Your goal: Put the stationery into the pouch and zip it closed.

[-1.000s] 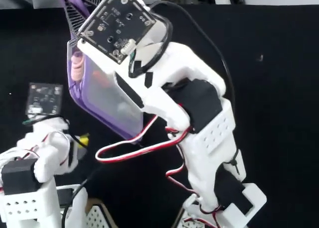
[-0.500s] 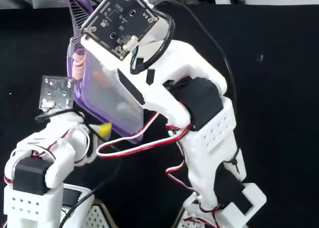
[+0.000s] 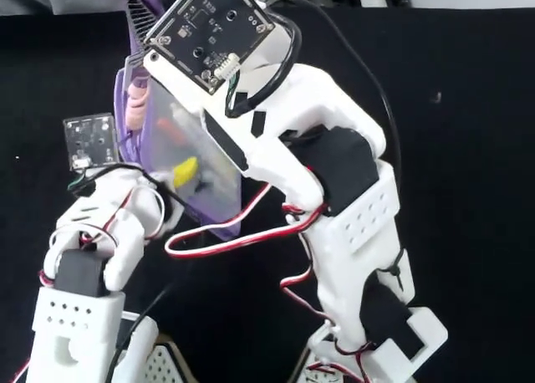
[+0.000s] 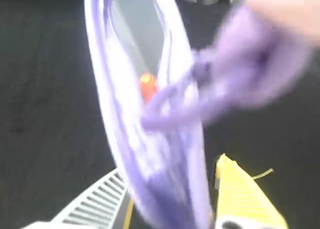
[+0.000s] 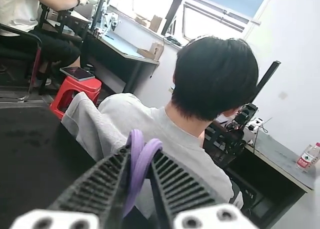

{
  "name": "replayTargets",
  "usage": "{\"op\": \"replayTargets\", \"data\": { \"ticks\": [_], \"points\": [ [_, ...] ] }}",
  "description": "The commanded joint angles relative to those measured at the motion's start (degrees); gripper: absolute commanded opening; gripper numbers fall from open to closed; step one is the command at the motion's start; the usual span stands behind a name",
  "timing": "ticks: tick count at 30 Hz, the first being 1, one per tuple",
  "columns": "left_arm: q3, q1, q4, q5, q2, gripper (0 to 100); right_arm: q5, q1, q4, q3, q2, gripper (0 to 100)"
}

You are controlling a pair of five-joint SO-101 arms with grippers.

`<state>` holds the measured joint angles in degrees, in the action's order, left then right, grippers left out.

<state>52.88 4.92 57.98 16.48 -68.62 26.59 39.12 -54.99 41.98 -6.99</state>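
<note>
While the right gripper point(image 5: 141, 158) is clamping its ribbed fingers together on the purple loop point(image 5: 137, 139), the pouch point(image 3: 209, 191) is hanging from that loop above the black table point(image 3: 468, 149). At the pouch's lower edge, the left gripper point(image 4: 170, 166) is holding its white and yellow fingers apart, with the pouch's purple rim lying between them. Inside the pouch, an orange item point(image 4: 147, 85) is showing through the open mouth.
</note>
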Motion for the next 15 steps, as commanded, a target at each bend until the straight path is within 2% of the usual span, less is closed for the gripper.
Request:
{"op": "replayTargets", "data": {
  "ticks": [1,6,8,11,15],
  "points": [
    [1.8,0.5,-9.3,4.4,-0.7,22,0.2,-1.9,1.3,3.8,-0.7,1.1],
    [3.1,1.0,-13.9,4.7,-0.7,2,0.2,-7.0,1.3,6.5,-0.7,1.1],
    [2.9,1.0,-14.0,4.7,-0.7,6,0.2,-9.6,1.3,6.9,-0.7,1.1],
    [2.5,1.1,-14.2,4.6,-0.7,2,0.0,-14.2,1.4,6.9,-0.7,1.1],
    [1.2,1.1,-13.7,4.6,-3.9,3,-5.8,-22.5,1.8,6.7,0.0,1.1]
  ]
}}
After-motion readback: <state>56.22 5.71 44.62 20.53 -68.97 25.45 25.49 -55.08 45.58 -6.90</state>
